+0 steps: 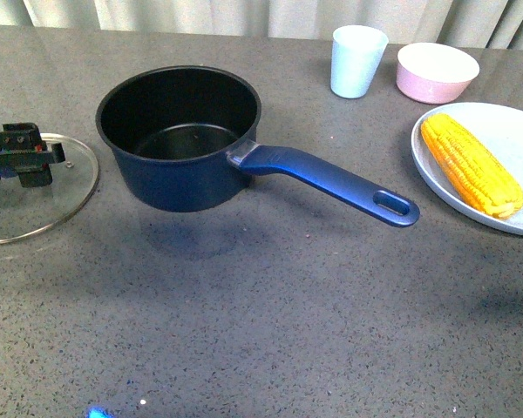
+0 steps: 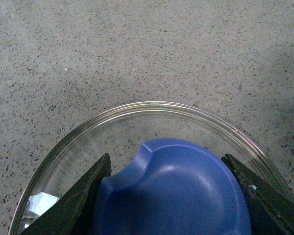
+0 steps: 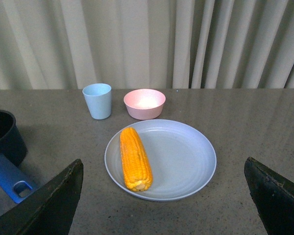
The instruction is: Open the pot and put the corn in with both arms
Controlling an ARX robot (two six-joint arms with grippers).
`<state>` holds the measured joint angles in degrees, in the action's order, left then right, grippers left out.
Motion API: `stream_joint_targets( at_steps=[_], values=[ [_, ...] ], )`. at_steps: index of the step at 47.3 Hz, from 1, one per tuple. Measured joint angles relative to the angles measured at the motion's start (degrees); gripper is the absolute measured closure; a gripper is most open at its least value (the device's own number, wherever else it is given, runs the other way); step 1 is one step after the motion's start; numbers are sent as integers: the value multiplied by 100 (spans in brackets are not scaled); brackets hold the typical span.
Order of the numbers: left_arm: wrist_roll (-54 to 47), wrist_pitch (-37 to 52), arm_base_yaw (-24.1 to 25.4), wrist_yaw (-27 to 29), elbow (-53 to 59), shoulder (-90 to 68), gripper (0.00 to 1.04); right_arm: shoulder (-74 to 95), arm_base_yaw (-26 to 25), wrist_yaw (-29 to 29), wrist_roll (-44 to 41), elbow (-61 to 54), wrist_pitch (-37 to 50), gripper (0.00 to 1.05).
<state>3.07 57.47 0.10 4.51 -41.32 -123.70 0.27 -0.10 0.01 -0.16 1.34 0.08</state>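
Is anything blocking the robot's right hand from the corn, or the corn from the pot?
Nothing visible. The open right gripper faces the corn on its plate, only table between. The pot stands open, its lid off to the side.

Soft even light (faint shadows)

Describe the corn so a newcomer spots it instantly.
From the navy pot, follow its long handle rightward to the pale plate. The corn lies on it: the only yellow, kerneled thing, unlike the smooth cup and pink bowl behind.
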Motion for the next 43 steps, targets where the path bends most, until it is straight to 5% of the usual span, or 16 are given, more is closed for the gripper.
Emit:
stream_joint_targets(
  at_steps=[14, 24, 43],
  values=[
    [177, 105, 2, -22, 0, -76, 44, 0, 0, -2, 2, 0, 0, 9],
    [229, 101, 2, -107, 17, -101, 7, 0, 0, 0, 2, 0, 0, 9],
    [348, -70, 68, -420, 1180, 1449, 9, 0, 0, 0, 2, 0, 0, 9]
  ],
)
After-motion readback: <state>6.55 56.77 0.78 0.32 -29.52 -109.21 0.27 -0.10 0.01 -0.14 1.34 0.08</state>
